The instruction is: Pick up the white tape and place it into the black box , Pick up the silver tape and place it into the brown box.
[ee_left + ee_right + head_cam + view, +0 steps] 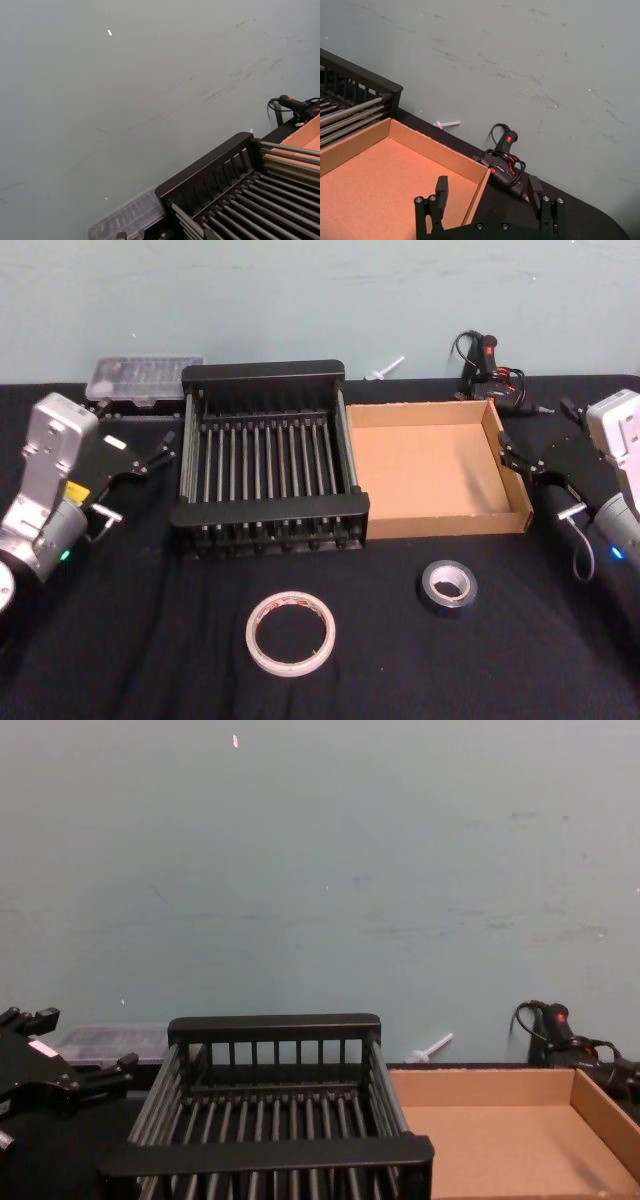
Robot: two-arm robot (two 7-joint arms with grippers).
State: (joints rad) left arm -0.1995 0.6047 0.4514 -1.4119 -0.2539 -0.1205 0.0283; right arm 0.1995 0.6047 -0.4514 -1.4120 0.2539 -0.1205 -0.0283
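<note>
White tape (pixel 290 632): flat on the black table (pixel 150 660), just in front of the black box (pixel 270 375), touching nothing.
Silver tape (pixel 448 586): flat on the table, in front of the brown box (pixel 515 485).
Black box: bare barred bottom, nothing inside.
Brown box: butted against the black box's right side, nothing inside.
Left gripper (pixel 135 485): left of the black box, fingers spread, holding nothing.
Right gripper (pixel 487 197): beyond the brown box's right wall, fingers spread, holding nothing.
Clear plastic case (pixel 135 380): behind the black box's left corner.
</note>
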